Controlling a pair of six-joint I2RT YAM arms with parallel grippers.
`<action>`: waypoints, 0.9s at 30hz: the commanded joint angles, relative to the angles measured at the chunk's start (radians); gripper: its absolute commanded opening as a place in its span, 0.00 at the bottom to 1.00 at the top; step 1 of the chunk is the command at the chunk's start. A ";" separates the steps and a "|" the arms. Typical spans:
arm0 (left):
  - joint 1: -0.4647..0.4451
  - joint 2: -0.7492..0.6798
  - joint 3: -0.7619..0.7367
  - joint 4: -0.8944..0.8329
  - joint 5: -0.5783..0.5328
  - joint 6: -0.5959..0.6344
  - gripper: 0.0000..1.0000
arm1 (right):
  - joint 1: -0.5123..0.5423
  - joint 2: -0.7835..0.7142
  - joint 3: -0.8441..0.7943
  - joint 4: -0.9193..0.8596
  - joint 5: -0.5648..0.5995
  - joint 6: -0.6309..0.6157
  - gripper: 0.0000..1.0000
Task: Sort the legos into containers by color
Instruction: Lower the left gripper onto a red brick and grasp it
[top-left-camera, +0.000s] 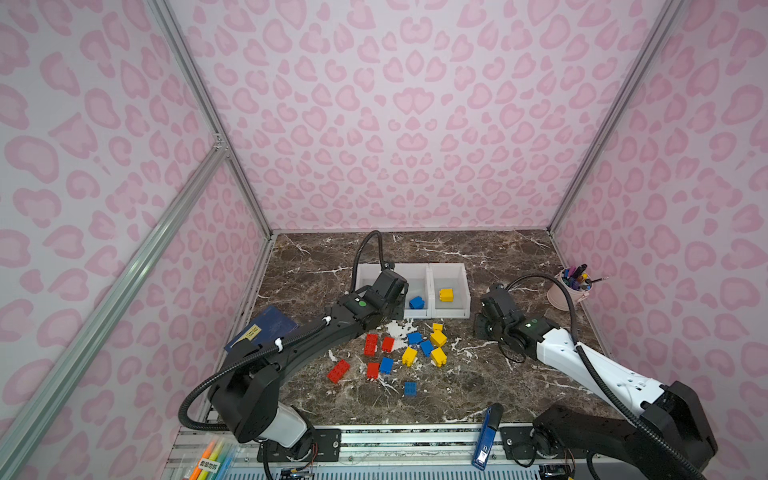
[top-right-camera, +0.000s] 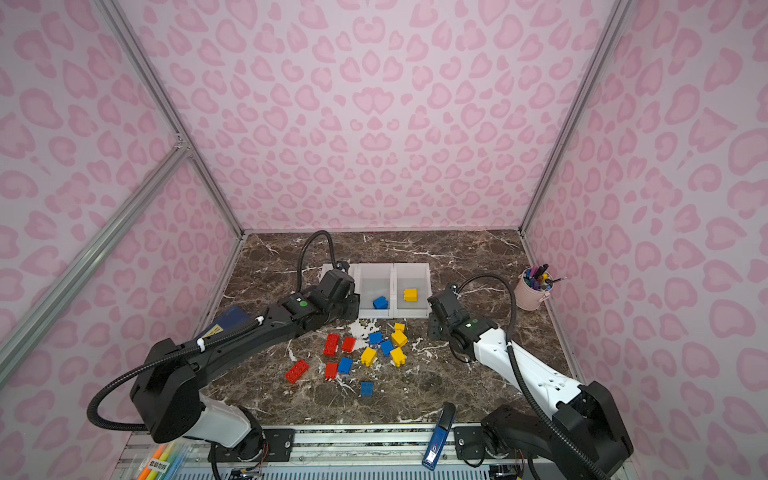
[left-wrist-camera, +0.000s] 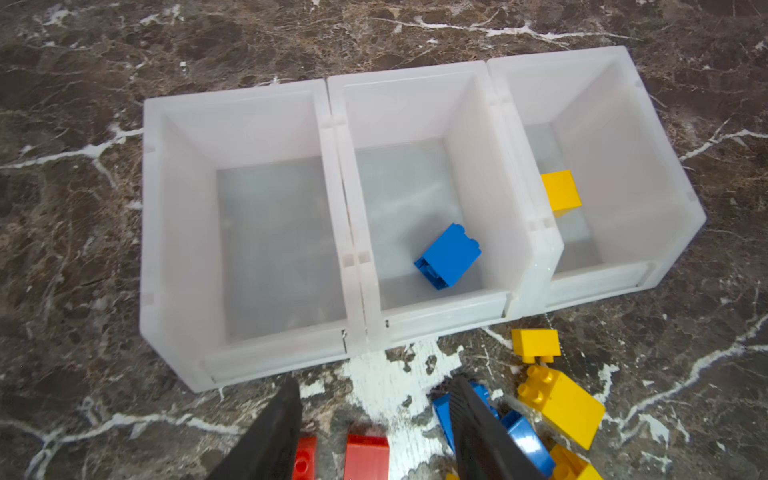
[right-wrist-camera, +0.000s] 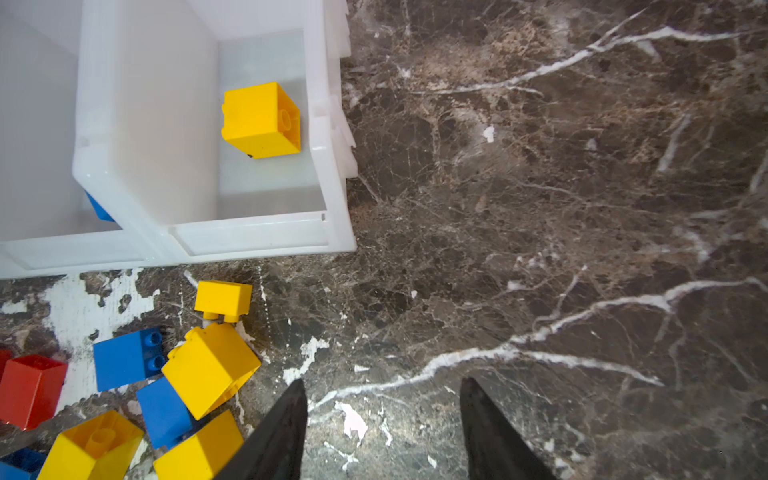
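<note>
Left gripper (left-wrist-camera: 374, 380) parted, empty, in front of containers (left-wrist-camera: 353, 232); right gripper (right-wrist-camera: 384, 381) parted, legos (right-wrist-camera: 210, 368) beside

Left arm (top-left-camera: 299, 340): black links, white shell (top-left-camera: 286, 428) at base, white cable ties (top-left-camera: 278, 344). Right arm (top-left-camera: 573, 357): white forearm, black joints. Black corrugated hose (top-left-camera: 365, 245) runs along each; green indicator dot (top-left-camera: 362, 304) on each wrist. Left end effector (left-wrist-camera: 374, 384), right end effector (right-wrist-camera: 382, 384): black tapered fingers (left-wrist-camera: 270, 436).

Three joined white plastic open-top bins (left-wrist-camera: 249, 104) are sitting in a row. A blue studded plastic brick (left-wrist-camera: 449, 255) is lying tilted in the middle one, and a yellow plastic brick (left-wrist-camera: 561, 191) is resting in the right-hand one. Loose red, blue and yellow plastic bricks (top-left-camera: 409, 355) are lying scattered just in front.
</note>
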 joint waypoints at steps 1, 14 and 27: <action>0.005 -0.064 -0.071 -0.038 -0.052 -0.065 0.60 | 0.004 0.013 0.003 0.018 -0.010 -0.007 0.60; 0.023 -0.132 -0.264 -0.086 -0.090 -0.129 0.62 | 0.032 0.043 -0.002 0.047 -0.030 -0.006 0.60; 0.023 0.009 -0.272 -0.027 0.003 -0.108 0.62 | 0.049 0.069 -0.002 0.054 -0.029 0.003 0.60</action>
